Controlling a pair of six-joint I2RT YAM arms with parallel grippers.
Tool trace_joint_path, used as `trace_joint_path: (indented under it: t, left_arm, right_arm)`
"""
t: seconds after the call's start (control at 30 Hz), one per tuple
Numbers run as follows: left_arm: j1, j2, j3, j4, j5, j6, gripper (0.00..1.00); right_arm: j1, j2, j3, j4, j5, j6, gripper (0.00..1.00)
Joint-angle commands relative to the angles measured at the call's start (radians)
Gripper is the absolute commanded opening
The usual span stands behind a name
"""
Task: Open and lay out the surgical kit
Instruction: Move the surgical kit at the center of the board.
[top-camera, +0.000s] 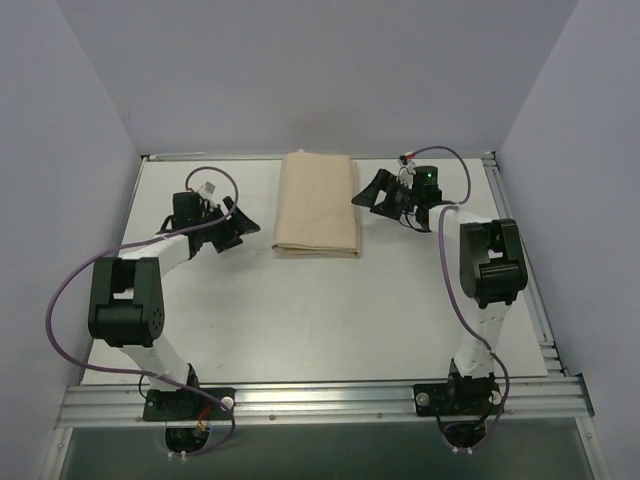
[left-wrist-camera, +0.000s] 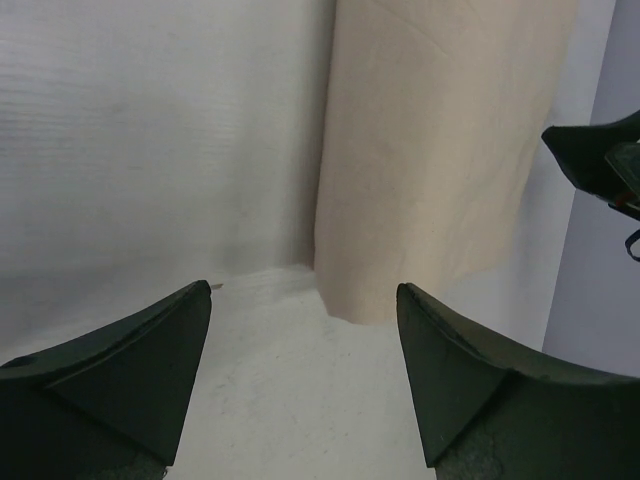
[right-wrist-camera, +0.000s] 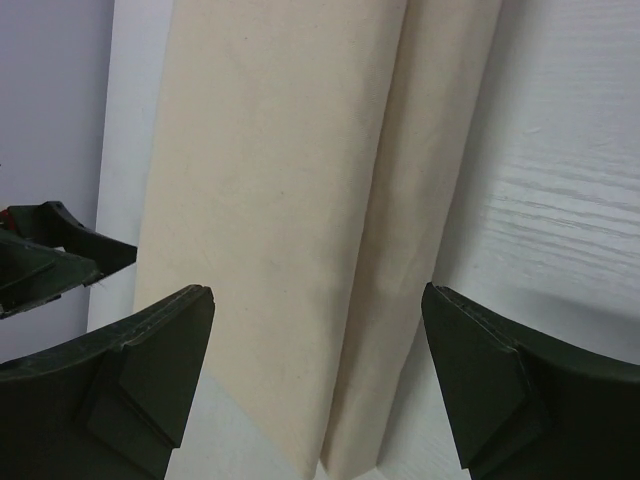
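Kit: cloth bundle (top-camera: 318, 205) lies folded shut on the table (top-camera: 300, 310), its far end at the back rail.
Progress: nothing unwrapped yet; no tray or instruments in view, so all of the opening and laying out is left.
Left gripper (top-camera: 243, 220): just left of the bundle, jaws apart, holding nothing.
Right gripper (top-camera: 366, 190): just right of the bundle, jaws apart, holding nothing.
Edges: a lengthwise fold line runs along the bundle's right side, probably the flap to lift first.
Room: broad bare table nearer than the bundle; narrower strips either side; almost none behind it.
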Motion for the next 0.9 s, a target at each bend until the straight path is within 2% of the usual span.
trace_joint_path:
  t: [0.0,0.33,0.43,0.47,0.57,0.6,0.67,0.7,0.77,0.8,0.83,0.87]
  left_arm:
    - [-0.072,0.071,0.089,0.019,0.081,-0.01,0.84]
    - [-0.161,0.217,0.259,-0.104,0.002,0.016,0.8]
    - [-0.169,0.26,0.296,-0.135,0.012,0.031,0.71]
    - [-0.173,0.268,0.302,-0.144,0.014,0.036,0.64]
    - [-0.178,0.279,0.293,-0.155,0.017,0.042,0.55]
    - [-0.178,0.279,0.287,-0.156,0.02,0.042,0.45]
    - [-0.178,0.274,0.27,-0.161,0.028,0.042,0.32]
    - [-0.179,0.268,0.264,-0.162,0.034,0.042,0.21]
    - [-0.182,0.259,0.25,-0.168,0.035,0.04,0.17]
    - [-0.184,0.247,0.235,-0.173,0.037,0.04,0.14]
    - [-0.186,0.239,0.229,-0.179,0.038,0.042,0.07]
    - [-0.186,0.231,0.224,-0.188,0.034,0.04,0.05]
  right_arm:
    - [0.023,0.029,0.05,-0.012,-0.031,0.014,0.88]
    - [0.05,0.097,0.099,-0.13,0.02,-0.063,0.82]
    - [0.056,0.111,0.113,-0.153,0.026,-0.075,0.75]
    - [0.058,0.115,0.114,-0.169,0.026,-0.078,0.73]
    - [0.056,0.126,0.122,-0.199,0.018,-0.092,0.65]
    - [0.056,0.128,0.122,-0.206,0.017,-0.097,0.59]
    - [0.056,0.126,0.111,-0.207,0.0,-0.101,0.51]
    - [0.056,0.12,0.105,-0.206,-0.006,-0.102,0.42]
    - [0.058,0.114,0.077,-0.189,-0.029,-0.089,0.32]
    - [0.058,0.103,0.068,-0.189,-0.031,-0.088,0.2]
    - [0.059,0.094,0.059,-0.187,-0.032,-0.088,0.15]
    - [0.061,0.083,0.035,-0.184,-0.032,-0.088,0.09]
